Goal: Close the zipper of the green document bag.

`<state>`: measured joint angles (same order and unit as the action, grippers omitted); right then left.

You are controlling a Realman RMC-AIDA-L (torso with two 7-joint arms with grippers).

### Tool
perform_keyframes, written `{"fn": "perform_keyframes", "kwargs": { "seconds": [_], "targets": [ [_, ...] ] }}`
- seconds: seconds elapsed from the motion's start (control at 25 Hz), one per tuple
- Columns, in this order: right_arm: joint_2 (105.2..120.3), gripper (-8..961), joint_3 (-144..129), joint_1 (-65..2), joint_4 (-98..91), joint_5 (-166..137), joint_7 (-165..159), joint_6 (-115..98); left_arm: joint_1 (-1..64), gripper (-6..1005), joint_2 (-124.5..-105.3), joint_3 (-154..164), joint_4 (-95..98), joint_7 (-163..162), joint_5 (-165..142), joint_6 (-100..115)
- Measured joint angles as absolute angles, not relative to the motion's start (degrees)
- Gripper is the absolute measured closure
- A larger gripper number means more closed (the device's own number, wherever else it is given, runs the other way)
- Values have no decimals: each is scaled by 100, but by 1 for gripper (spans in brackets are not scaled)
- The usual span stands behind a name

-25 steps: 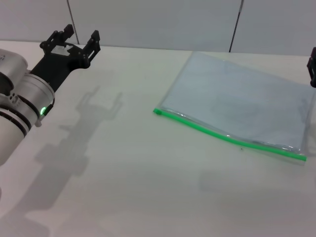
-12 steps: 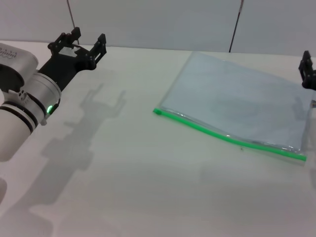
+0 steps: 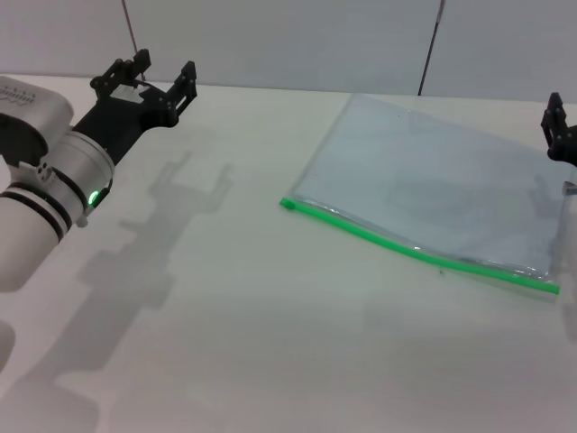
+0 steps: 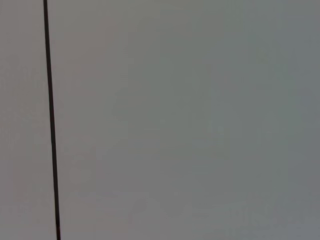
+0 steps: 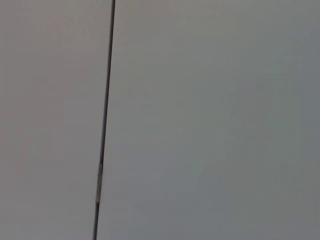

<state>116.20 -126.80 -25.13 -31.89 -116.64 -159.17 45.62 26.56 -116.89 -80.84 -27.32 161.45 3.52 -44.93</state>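
Bag (image 3: 433, 194): flat on the surface (image 3: 252, 316), right of centre in the head view, lying askew with the far corner toward the wall (image 3: 288, 41).
Zipper (image 3: 419, 248): along the near long edge of the bag, running from the left corner down toward the right; slider too small to locate with certainty.
Left end effector (image 3: 160, 74): raised above the far left of the surface, pointing toward the wall, fingers spread apart, gripping nothing; well apart from the bag, off to its left.
Left arm (image 3: 45, 198): reaching in from the left edge, green light lit on the wrist.
Right end effector (image 3: 561, 135): only partly visible at the right edge of the head view, over the bag's far right corner; cannot tell how far open, nothing seen in it.
Shadow (image 3: 153, 244): of the left arm, cast on the surface between arm and bag.
Wrist views: both show only plain grey wall with one dark vertical seam (image 4: 51, 120); no bag, no fingers there.
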Motion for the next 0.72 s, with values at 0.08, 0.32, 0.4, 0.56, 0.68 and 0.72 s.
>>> {"fn": "perform_keyframes", "kwargs": {
  "seconds": [0.08, 0.32, 0.4, 0.56, 0.68, 0.72],
  "targets": [
    [11623, 391, -12682, -2548, -3128, -11652, -15926, 4556, 2721, 322, -11689, -8083, -2659, 16145, 352, -4492],
    [11634, 396, -12700, -2605, -3055, -11495, -15942, 4544, 2902, 321, -11690, -8081, -2379, 16116, 352, -4508],
    [11636, 396, -12700, -2620, -3037, -11495, -15942, 4542, 2903, 321, -11693, -8082, -2379, 16117, 352, -4509],
    [11644, 396, -12705, -2678, -2982, -11495, -15943, 4491, 2904, 321, -11695, -8087, -2379, 16113, 352, -4509],
    [11645, 396, -12707, -2758, -2950, -11495, -15943, 4372, 2906, 321, -11697, -8090, -2379, 16111, 352, -4502],
    [11646, 396, -12707, -2785, -2942, -11496, -15943, 4328, 2907, 321, -11697, -8090, -2379, 16110, 352, -4495]
  ]
}}
